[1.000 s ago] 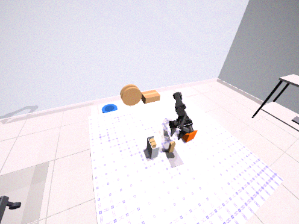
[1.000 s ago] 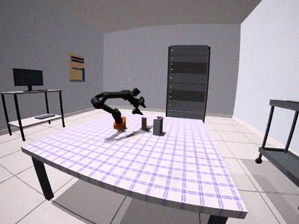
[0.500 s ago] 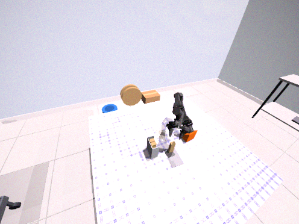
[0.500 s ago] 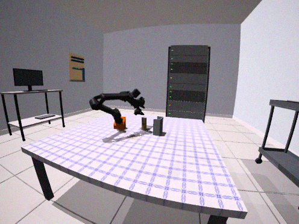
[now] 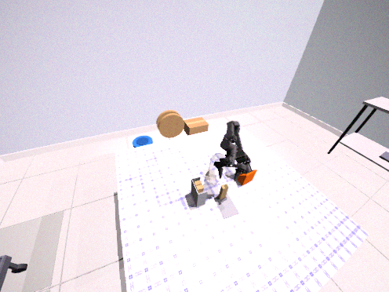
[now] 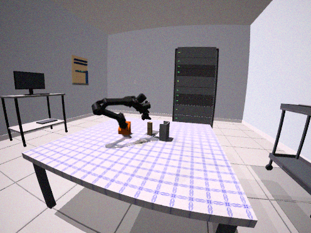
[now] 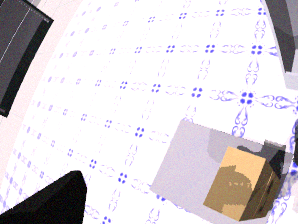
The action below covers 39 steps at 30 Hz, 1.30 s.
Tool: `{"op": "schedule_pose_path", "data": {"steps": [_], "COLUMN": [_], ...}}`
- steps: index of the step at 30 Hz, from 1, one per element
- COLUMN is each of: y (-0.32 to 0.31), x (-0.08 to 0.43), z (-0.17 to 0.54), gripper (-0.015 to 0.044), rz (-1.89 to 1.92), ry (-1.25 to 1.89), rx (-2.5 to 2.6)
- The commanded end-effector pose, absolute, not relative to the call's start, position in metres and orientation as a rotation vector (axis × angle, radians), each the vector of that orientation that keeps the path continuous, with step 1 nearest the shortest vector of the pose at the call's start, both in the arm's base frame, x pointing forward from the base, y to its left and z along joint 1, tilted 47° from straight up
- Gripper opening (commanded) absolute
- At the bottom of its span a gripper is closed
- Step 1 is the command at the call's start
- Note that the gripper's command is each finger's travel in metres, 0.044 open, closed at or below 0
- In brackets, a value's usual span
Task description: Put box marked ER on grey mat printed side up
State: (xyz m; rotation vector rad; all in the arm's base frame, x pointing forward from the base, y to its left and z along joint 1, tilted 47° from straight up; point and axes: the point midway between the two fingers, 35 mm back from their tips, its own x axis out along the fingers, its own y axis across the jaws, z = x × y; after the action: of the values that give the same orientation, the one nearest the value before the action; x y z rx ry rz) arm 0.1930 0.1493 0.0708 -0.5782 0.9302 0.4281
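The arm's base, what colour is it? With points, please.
The base (image 5: 247, 177) (image 6: 124, 129) is bright orange; it shows best in the exterior view.

From here I see a white tablecloth (image 5: 176, 243) (image 6: 141, 169) (image 7: 100, 65) with a blue-violet checked pattern, a grey mat (image 5: 229, 209) (image 7: 175, 165), a tan box (image 5: 223, 191) (image 6: 150, 128) (image 7: 240, 175), a grey bin (image 5: 199, 198) (image 6: 164, 131) and an orange base (image 5: 248, 177) (image 6: 128, 129).

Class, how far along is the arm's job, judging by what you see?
Done: one box stands on the mat; two remain in the bin. In hand: nothing; the jaws are open. Left: lay it printed side up. Its code isn't readable.
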Motion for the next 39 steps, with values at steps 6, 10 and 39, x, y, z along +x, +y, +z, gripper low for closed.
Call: {"op": "schedule_pose_path", "data": {"steps": [6, 10, 39], "y": [0.147, 0.147, 0.108], "x": [0.196, 0.197, 0.208], "z": [0.072, 0.072, 0.101], "gripper": [0.044, 0.044, 0.044], "rz": [0.581, 0.655, 0.872], "ry": [0.956, 0.96, 0.968], "rx": [-0.71, -0.766, -0.94]}}
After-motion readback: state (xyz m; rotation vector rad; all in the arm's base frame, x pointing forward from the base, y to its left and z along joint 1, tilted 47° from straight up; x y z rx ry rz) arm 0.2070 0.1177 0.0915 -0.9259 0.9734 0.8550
